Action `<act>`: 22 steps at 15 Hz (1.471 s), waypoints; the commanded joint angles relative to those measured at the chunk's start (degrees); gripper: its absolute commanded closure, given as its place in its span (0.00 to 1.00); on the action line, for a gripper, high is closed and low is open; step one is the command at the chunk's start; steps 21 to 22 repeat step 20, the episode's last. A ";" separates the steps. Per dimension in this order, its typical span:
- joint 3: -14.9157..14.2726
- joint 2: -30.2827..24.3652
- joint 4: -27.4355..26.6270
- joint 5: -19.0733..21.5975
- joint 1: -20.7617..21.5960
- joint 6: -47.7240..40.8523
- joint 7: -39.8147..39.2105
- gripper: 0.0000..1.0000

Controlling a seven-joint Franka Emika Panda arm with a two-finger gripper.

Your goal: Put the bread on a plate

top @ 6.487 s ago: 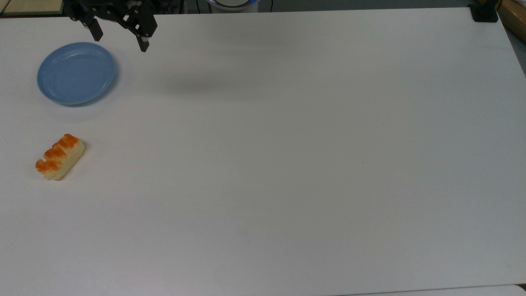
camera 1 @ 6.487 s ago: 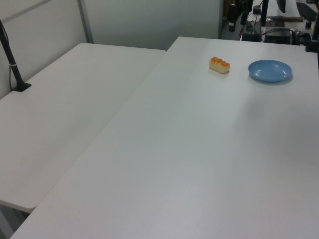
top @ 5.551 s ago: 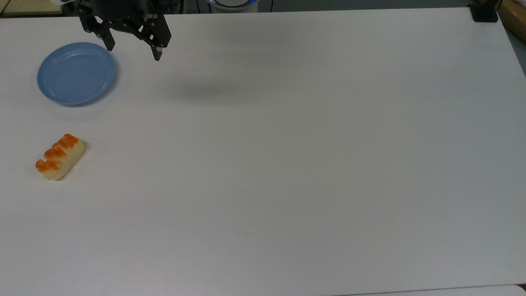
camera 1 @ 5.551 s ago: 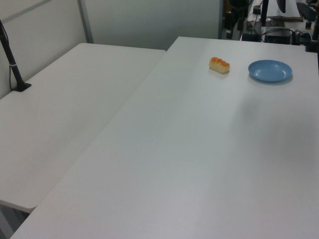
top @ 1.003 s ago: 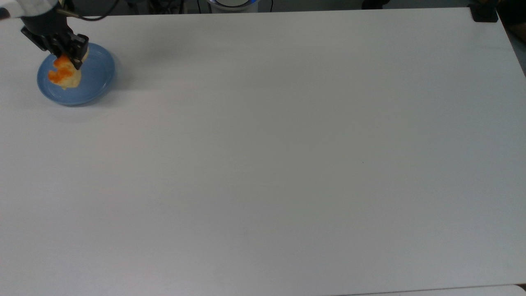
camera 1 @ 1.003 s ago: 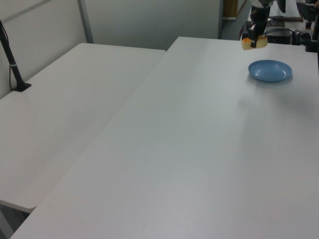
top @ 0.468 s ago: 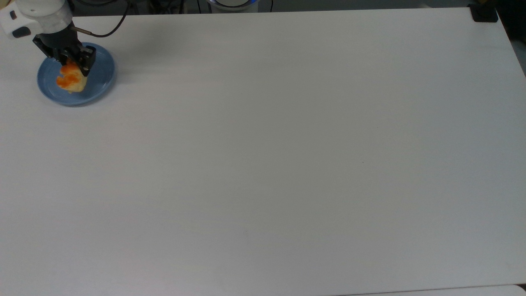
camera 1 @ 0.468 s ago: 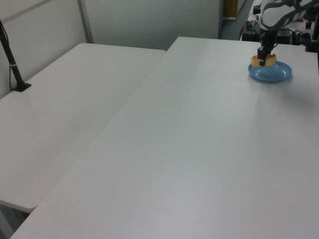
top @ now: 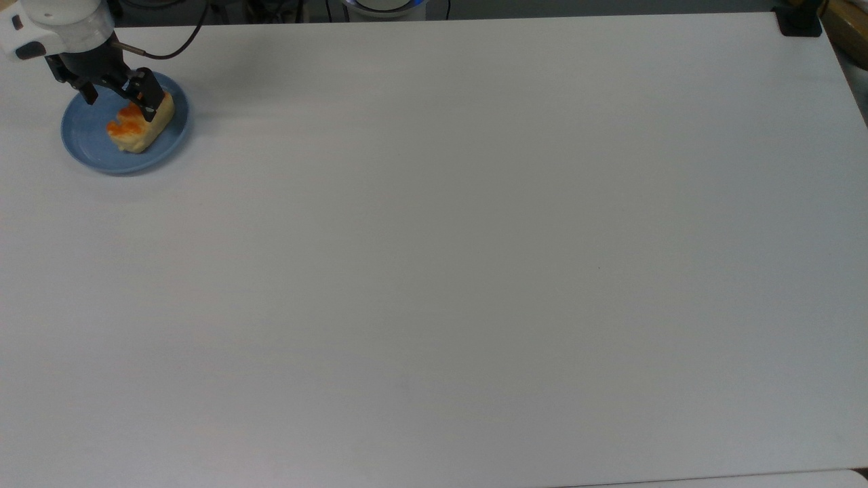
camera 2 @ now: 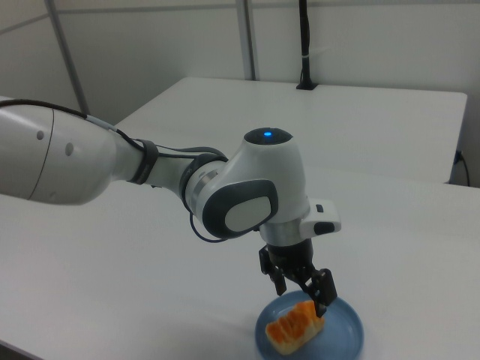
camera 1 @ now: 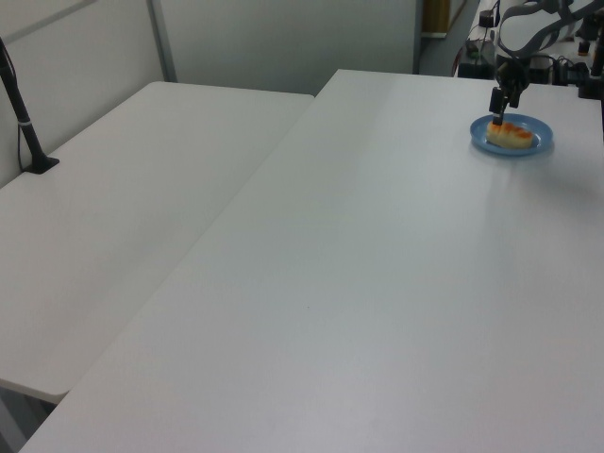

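— Top view: where's the bread (top: 140,128)?
— On the plate (top: 88,146); my gripper (top: 119,93) is spread above it.
— Right view?
— Bread (camera 2: 294,327) released, plate (camera 2: 346,333) under it. I judge only lifting clear of the worktop (top: 475,237) remains

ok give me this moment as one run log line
stage: release | bread: lying on plate | gripper: open, just above bread | table: otherwise bare
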 commanded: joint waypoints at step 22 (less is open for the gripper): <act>0.38 -9.93 19.57 -0.45 27.67 -35.25 22.14 0.00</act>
